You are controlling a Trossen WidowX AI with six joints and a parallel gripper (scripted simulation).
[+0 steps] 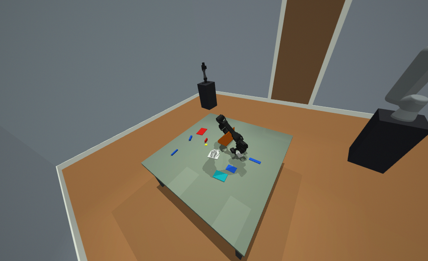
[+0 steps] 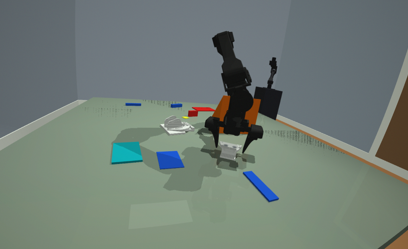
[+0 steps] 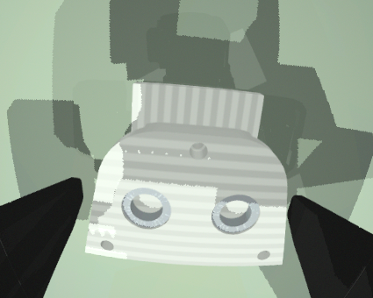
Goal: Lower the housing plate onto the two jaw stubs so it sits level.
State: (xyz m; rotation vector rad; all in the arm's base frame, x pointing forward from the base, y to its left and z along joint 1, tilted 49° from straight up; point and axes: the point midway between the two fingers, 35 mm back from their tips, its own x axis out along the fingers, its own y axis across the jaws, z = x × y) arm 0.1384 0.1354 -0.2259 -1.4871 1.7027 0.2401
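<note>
Straddling the ribbed housing plate (image 1: pixel 238 154) (image 2: pixel 228 151) (image 3: pixel 194 175), the claw (image 1: pixel 239 151) (image 2: pixel 229 149) (image 3: pixel 187 199) stands wide, gripping nothing. Apart from the claw, the white jaw assembly (image 1: pixel 213 154) (image 2: pixel 176 126) sits on the table (image 1: pixel 189 200) (image 2: pixel 84 197), away from the plate.

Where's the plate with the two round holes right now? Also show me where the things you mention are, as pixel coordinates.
In the exterior view, the housing plate (image 1: pixel 239 154) (image 2: pixel 229 149) (image 3: pixel 194 171) sits right of center, between the open pincer's (image 2: pixel 229 150) (image 3: pixel 185 195) fingertips, behind the long blue strip (image 1: pixel 254 160) (image 2: pixel 260 186).

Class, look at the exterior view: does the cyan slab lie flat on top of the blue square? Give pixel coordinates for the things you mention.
No, the cyan slab (image 1: pixel 220 175) (image 2: pixel 126 152) lies beside the blue square (image 1: pixel 231 168) (image 2: pixel 170 159).
</note>
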